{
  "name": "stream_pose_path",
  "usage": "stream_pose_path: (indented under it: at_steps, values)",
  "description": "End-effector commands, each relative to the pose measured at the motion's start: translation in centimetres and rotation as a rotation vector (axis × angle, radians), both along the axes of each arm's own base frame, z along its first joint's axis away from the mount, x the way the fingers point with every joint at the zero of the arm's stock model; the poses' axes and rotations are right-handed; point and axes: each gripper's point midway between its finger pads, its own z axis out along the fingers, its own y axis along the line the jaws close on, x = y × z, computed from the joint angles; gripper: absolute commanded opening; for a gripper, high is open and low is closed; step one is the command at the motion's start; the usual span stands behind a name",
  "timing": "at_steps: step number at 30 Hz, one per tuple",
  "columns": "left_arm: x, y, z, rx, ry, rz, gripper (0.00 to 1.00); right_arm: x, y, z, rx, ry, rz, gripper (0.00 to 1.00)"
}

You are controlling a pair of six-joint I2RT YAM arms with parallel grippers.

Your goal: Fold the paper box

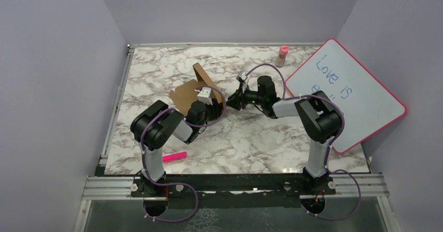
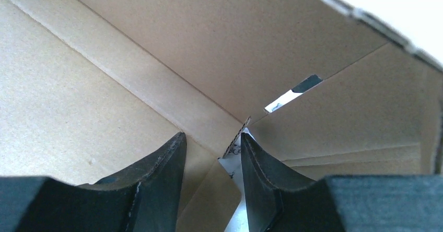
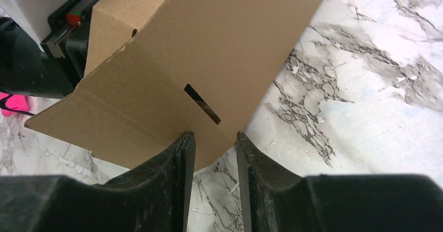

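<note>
**Loosely tended from both sides, liable to spring open**

Half-raised at the middle of the table (image 1: 261, 143), the paper box (image 1: 185, 93) with no firm clamp on either side. Likely to flop flat or skid across the marble under a careless nudge. Likely also to crease off the score lines under a skewed push, or to miss the slit (image 3: 202, 104) with a tab. Left pincer (image 2: 211, 138): fingers apart, reaching inside the box, straddling a raised wall edge at an inner corner, that edge nearer the right finger, not squeezed. Right pincer (image 3: 214, 138): fingers apart as well, outside the box, tips just at the lower corner of the slitted panel, gripping nothing. Box between the two pincers, walls partly upright, well apart from the whiteboard (image 1: 347, 93).
</note>
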Motion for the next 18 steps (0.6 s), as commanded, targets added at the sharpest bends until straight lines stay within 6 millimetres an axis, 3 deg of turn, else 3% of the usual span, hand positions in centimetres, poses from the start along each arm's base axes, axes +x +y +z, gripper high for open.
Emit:
stream_pose_path:
  at_steps: [1,8,18]
  values:
    - [-2.4,-0.5,-3.2,0.022,0.129,-0.076,0.43,0.1,1.4,3.3,0.093,-0.042,0.045,0.40]
    - [-2.6,-1.1,-3.2,0.013,0.146,-0.106,0.41,-0.1,1.2,2.6,0.121,-0.009,0.009,0.41]
    - [-2.4,-1.2,-3.0,-0.001,0.155,-0.118,0.41,-3.6,-0.2,0.6,0.088,0.016,0.059,0.44]
